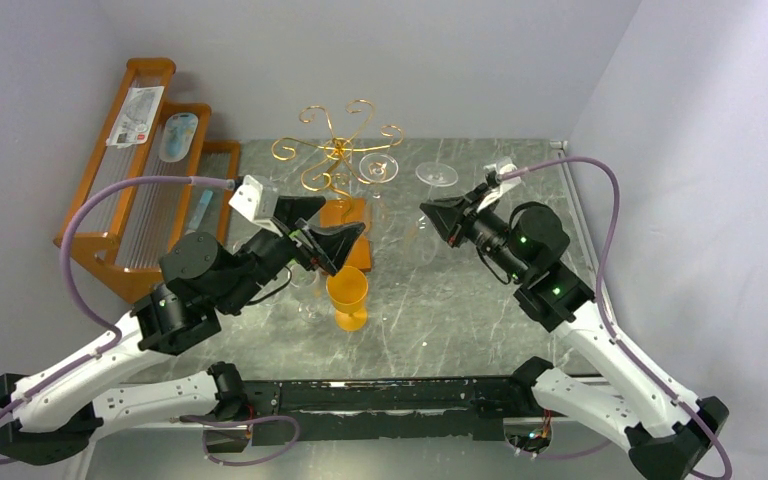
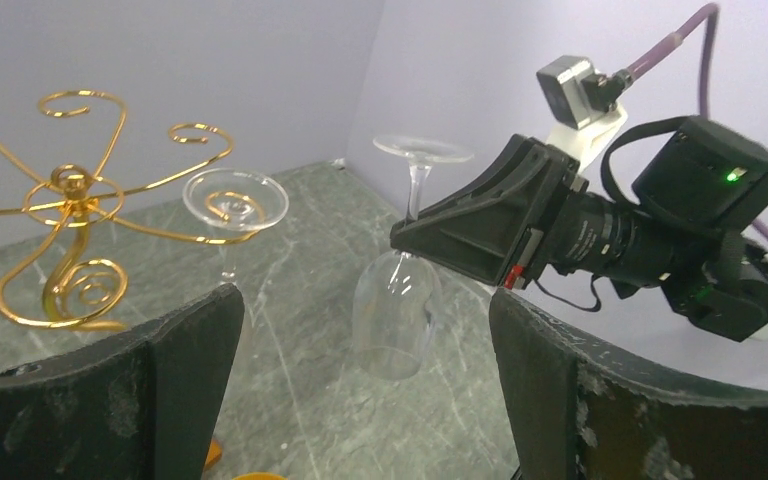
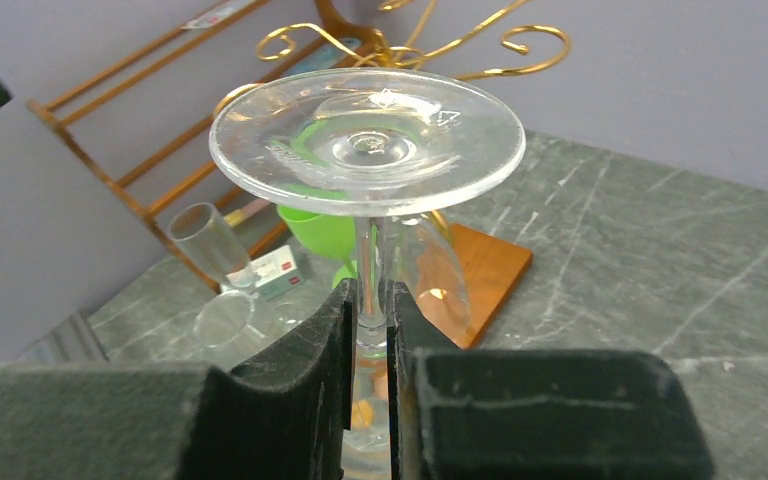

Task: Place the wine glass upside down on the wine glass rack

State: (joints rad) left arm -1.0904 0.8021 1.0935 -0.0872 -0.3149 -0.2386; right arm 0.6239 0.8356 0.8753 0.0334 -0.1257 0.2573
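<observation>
Just right of the wine glass rack (image 1: 335,150) in the overhead view, the wine glass (image 3: 365,140) hangs already turned over, with its foot uppermost and its bowl pointing down at the tabletop (image 1: 480,290). The right gripper (image 3: 368,330) has its jaws clamped on the stem just above the bowl. The rim is clear of the tabletop.

The glass is near the rack but apart from it, and no gold arm touches it yet. I judge the step in hand to be carrying the inverted glass toward the rack.

On the rack's near-right arm a second clear glass (image 2: 235,195) hangs by its foot, so that spiral is taken. The next move calls for picking a free curl and bringing the foot up level with the wire. The stem then has to slide in through the opening so the foot rests on top before the jaws let go. The thin wire could snag or the rack could tip.

Nearer than the rack, the left gripper (image 1: 318,228) hovers with its jaws wide apart and empty, above an orange goblet (image 1: 348,295).
</observation>
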